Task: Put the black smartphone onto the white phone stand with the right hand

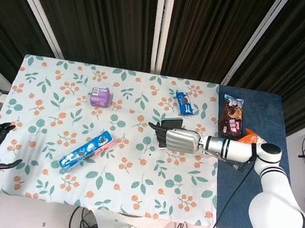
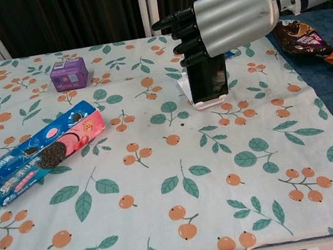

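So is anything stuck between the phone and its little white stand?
No, nothing visible. The black smartphone already sits upright in the white phone stand, with the right robot hand at its top.
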`<state>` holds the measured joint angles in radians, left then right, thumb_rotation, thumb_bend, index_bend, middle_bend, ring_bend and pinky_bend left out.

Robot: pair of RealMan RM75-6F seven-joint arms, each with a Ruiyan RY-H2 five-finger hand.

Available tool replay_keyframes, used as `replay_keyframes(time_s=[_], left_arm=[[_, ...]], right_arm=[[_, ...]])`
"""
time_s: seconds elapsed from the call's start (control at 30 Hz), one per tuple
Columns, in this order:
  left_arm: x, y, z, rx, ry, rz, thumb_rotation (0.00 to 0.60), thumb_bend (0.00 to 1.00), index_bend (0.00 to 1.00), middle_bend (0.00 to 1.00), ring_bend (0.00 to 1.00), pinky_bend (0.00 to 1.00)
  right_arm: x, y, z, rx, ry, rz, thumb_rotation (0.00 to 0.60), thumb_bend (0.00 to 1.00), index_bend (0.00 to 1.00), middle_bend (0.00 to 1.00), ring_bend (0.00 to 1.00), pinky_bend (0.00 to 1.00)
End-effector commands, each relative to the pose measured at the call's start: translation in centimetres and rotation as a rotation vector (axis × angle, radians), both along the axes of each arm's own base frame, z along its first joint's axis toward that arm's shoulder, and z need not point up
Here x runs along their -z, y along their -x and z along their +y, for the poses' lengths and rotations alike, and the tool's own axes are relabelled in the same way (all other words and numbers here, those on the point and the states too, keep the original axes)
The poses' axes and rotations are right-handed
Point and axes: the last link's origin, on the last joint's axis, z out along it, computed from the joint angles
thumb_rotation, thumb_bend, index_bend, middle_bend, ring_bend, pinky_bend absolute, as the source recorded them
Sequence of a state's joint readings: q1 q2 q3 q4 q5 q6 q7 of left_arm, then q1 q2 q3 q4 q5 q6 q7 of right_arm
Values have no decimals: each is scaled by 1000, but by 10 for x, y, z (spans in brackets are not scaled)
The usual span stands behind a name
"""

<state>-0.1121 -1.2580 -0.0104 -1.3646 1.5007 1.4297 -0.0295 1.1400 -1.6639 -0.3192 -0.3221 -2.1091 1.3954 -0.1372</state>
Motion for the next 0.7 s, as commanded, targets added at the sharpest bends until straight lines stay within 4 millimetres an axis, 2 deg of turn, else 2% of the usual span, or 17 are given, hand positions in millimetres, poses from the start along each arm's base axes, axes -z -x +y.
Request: replay_keyframes(time_s=[0.03,0.2,0.23,0.7], left_arm=[[0,0,0,-2,0,-2,371,101,120,111,125,210],[-1,1,0,-3,-2,-3,372,102,120,111,125,211],[-1,1,0,-4,-3,-3,374,101,120,111,125,211],[-3,3,-3,-7,-9,-4,378,101,120,111,125,210]], right_arm=[[1,0,-1,0,5,5,600,302,326,152,89,0],[2,0,-3,4,28,18,600,217,30,10,0,0],[2,0,-4,5,30,19,600,210,11,3,0,0],[0,-4,-1,-5,43,-5,600,158,0,0,0,0]])
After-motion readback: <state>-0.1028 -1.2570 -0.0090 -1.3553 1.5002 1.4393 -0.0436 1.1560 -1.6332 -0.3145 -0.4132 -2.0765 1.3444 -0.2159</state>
